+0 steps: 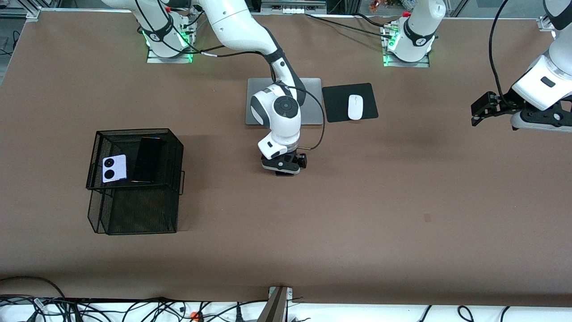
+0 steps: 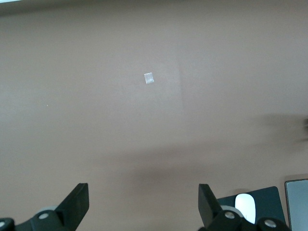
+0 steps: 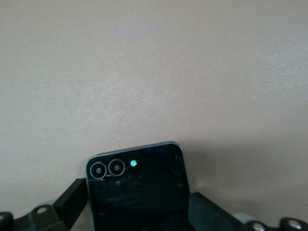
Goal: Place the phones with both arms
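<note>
The small squarish black phone (image 3: 138, 192) is lying on the brown table (image 1: 402, 201) mid-table, between the wide-open fingers (image 3: 72, 199) of the right gripper (image 1: 282, 169), nearer the camera than the grey laptop (image 1: 313, 89). The lavender-white phone (image 1: 115, 168) and the long black phone (image 1: 147, 159) are sitting in the black mesh basket (image 1: 134, 210) toward the right arm's end. The left gripper (image 1: 478, 108) is hovering wide open over bare table at the left arm's end.

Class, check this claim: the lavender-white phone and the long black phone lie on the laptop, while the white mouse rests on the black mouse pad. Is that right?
Not quite. The front view shows the lavender-white phone and the long black phone lying on the black mesh basket, not the laptop. The white mouse does rest on the black mouse pad.
</note>
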`<state>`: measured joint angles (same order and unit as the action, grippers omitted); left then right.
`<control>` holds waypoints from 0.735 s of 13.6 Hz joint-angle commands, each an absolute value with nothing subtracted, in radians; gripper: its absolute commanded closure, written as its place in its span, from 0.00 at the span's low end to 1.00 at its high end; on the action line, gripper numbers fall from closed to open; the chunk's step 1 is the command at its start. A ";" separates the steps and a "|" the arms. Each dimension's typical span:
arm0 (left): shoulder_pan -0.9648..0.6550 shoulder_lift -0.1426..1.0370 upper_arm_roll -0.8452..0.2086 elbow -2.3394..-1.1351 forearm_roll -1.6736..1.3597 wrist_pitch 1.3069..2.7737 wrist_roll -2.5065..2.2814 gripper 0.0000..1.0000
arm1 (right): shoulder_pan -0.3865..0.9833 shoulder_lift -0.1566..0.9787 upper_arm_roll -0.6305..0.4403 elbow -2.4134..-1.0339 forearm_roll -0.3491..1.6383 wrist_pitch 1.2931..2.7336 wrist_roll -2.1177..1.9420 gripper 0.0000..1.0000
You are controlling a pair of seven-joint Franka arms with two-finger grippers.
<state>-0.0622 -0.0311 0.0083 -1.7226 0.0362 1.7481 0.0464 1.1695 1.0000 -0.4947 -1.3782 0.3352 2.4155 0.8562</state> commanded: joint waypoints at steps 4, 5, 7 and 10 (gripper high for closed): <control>-0.058 -0.018 0.011 -1.695 0.015 1.730 0.067 0.00 | 1.187 0.956 -0.499 -1.370 0.333 2.358 0.859 0.00; -0.057 -0.018 0.011 -1.695 0.015 1.730 0.067 0.00 | 1.187 0.951 -0.499 -1.373 0.331 2.355 0.853 0.00; -0.054 -0.018 0.011 -1.695 0.015 1.730 0.067 0.00 | 1.186 0.933 -0.515 -1.378 0.330 2.349 0.821 0.00; -0.052 -0.018 0.011 -1.695 0.015 1.730 0.067 0.00 | 1.184 0.934 -0.526 -1.381 0.330 2.349 0.807 0.00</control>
